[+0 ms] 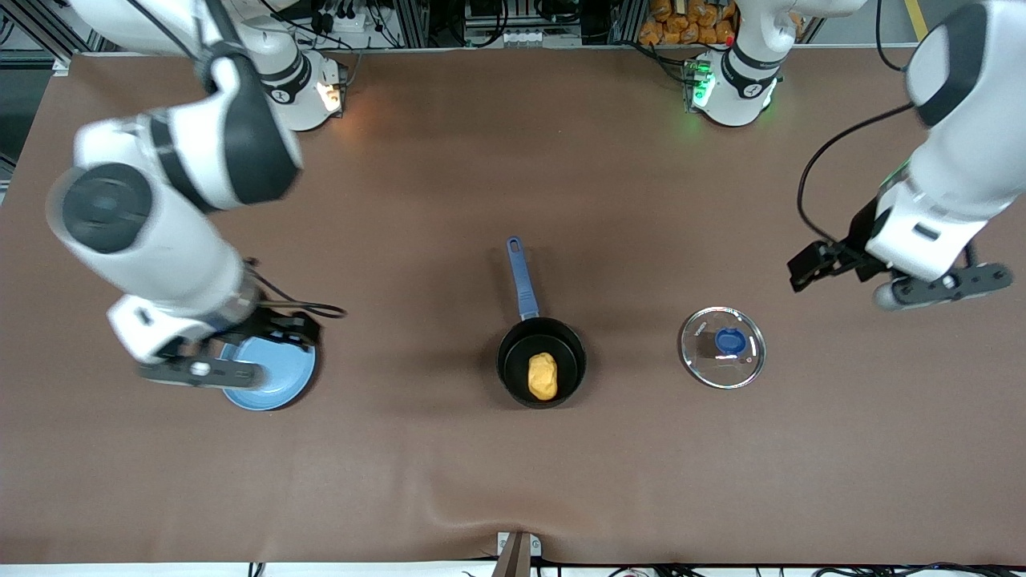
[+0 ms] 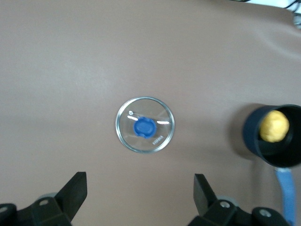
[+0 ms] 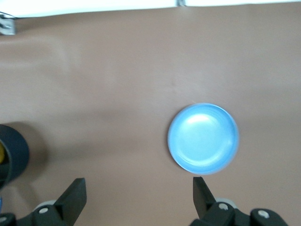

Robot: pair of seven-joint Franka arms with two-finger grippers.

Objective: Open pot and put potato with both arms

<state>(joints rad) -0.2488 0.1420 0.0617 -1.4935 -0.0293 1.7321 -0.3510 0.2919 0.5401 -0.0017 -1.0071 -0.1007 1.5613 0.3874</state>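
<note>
The black pot stands uncovered mid-table, its blue handle pointing toward the robots. The yellow-orange potato lies inside it. The glass lid with its blue knob lies flat on the table beside the pot, toward the left arm's end. My left gripper is open and empty, up over bare table beside the lid. Its wrist view shows the gripper, lid, pot and potato. My right gripper is open and empty over the plate's edge, also shown in its wrist view.
A light-blue plate lies toward the right arm's end of the table, also in the right wrist view, where the pot's rim shows at the edge. The brown table cover spreads around all things.
</note>
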